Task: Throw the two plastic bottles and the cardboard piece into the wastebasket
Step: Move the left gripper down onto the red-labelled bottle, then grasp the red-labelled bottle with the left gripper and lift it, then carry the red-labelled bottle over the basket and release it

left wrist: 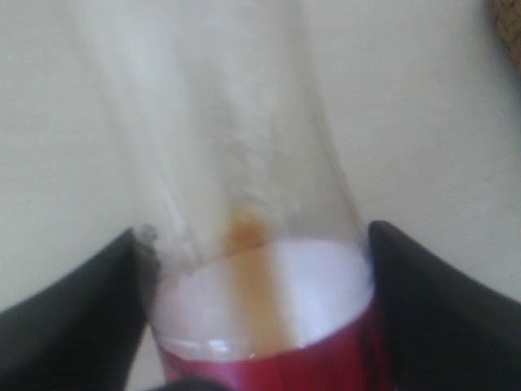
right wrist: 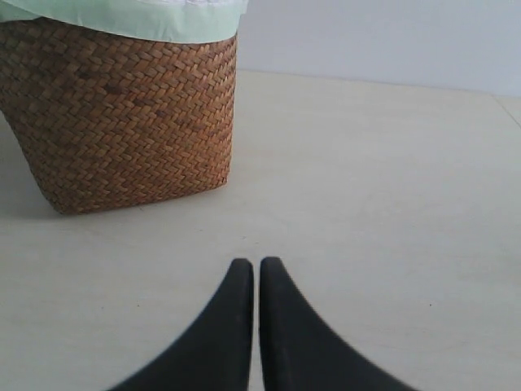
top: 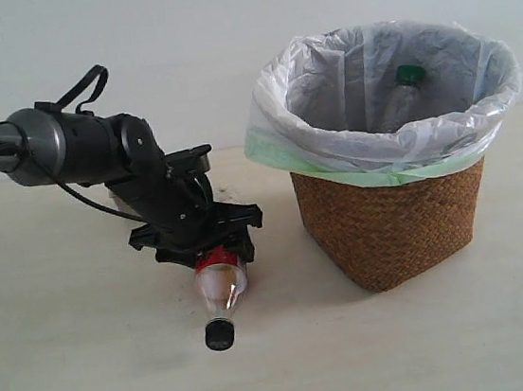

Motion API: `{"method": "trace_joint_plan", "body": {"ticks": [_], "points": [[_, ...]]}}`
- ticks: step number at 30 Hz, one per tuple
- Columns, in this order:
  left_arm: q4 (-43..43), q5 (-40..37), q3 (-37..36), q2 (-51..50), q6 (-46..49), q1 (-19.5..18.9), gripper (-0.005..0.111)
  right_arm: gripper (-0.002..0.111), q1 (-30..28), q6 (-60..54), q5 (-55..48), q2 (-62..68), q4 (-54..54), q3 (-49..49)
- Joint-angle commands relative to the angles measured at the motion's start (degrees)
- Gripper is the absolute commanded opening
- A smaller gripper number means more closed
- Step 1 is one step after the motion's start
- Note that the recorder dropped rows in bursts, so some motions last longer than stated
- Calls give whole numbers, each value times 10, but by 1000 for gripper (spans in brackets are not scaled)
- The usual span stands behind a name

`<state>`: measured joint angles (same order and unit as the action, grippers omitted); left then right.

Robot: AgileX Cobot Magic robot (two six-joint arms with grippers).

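My left gripper [top: 213, 251] is closing on the clear bottle with the red label [top: 222, 291] as it lies on the table, left of the wastebasket [top: 394, 222], black cap [top: 220, 335] pointing down in the exterior view. In the left wrist view the bottle [left wrist: 244, 204] fills the space between the two black fingers [left wrist: 73, 318]. The green-capped bottle [top: 408, 87] stands inside the wastebasket's white bag. My right gripper [right wrist: 256, 265] is shut on nothing, well above the table beside the wicker wastebasket [right wrist: 122, 122]. A bit of the cardboard piece shows behind the left gripper in the exterior view.
The pale table [top: 92, 369] stretches around the basket, with a plain wall behind. A corner of the wicker basket [left wrist: 509, 20] shows at the edge of the left wrist view. The left arm's black links and cable [top: 74, 142] reach in from the left.
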<state>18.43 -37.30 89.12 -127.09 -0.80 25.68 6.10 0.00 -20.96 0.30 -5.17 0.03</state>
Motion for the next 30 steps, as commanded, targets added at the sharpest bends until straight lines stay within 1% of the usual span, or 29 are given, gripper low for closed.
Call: {"method": "trace_joint_plan", "body": {"ticks": [1,4,5,9,13,15,18,21,22,25,27,30], "points": [[4,9,0,-2,1,1,35,0,-3,0,2,-3,1,0],[4,-3,0,-2,5,1,9,0,-3,0,2,-3,1,0],[4,-8,0,-2,8,1,4,0,-3,0,2,-3,1,0],[-21,-26,0,16,8,1,4,0,-3,0,2,-3,1,0],[-81,-52,0,61,-19,1,4,0,-3,0,2,-3,1,0],[-134,-62,0,89,-52,1,4,0,-3,0,2,-3,1,0],[-241,-86,0,139,-117,1,4,0,-3,0,2,-3,1,0],[-365,-124,0,186,-181,1,4,0,-3,0,2,-3,-1,0],[-426,-147,1,205,-209,0,4,0,-3,0,2,-3,-1,0],[-567,-205,2,245,-271,0,4,0,-3,0,2,-3,-1,0],[-639,-239,2,268,-287,0,4,0,-3,0,2,-3,-1,0],[-716,-266,2,300,-287,0,4,0,-3,0,2,-3,-1,0]]}}
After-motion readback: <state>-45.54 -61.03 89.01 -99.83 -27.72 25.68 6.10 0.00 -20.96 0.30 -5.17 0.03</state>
